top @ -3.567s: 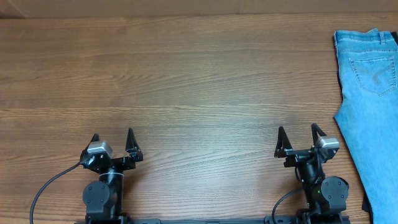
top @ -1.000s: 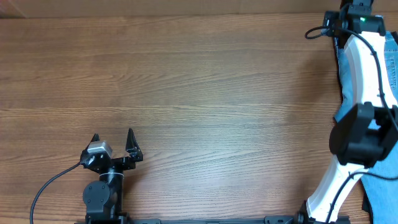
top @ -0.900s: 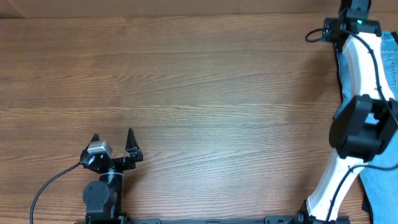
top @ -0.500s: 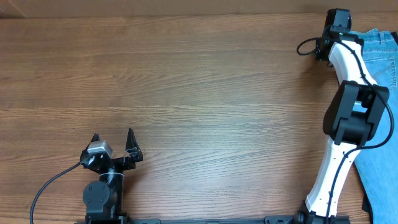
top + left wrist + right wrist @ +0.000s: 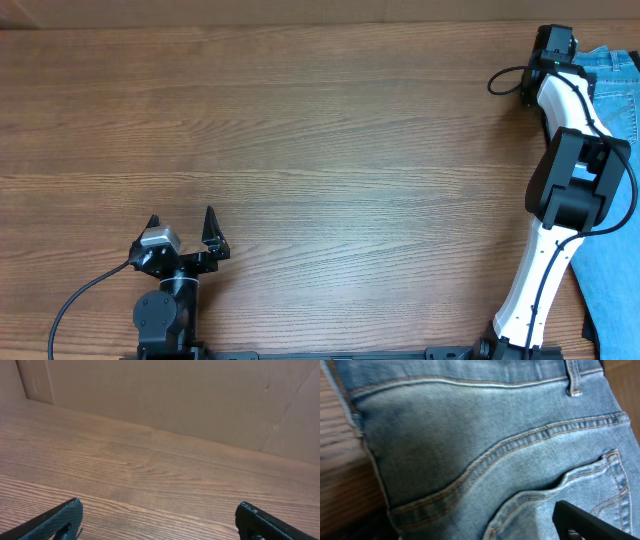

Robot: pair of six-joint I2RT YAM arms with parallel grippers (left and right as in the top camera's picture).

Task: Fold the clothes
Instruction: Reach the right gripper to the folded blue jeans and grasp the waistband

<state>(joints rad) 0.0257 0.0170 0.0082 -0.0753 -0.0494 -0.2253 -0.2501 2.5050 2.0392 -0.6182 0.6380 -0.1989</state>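
Jeans [image 5: 470, 435] lie flat at the far-right edge of the desk [image 5: 330, 150], back side up, waistband at the far end, partly out of the overhead view. Right pincer [image 5: 556, 42] sits at the waistband's left corner. The wrist view shows only one finger [image 5: 585, 521], over the pocket, so its opening and any hold on cloth can't be told. Left pincer [image 5: 181, 215] is wide open and empty at the near edge, well apart. Looks like the pick-up step, no fold yet. Next move likely needs a firm pinch on the waistband edge, then a drag toward desk centre.
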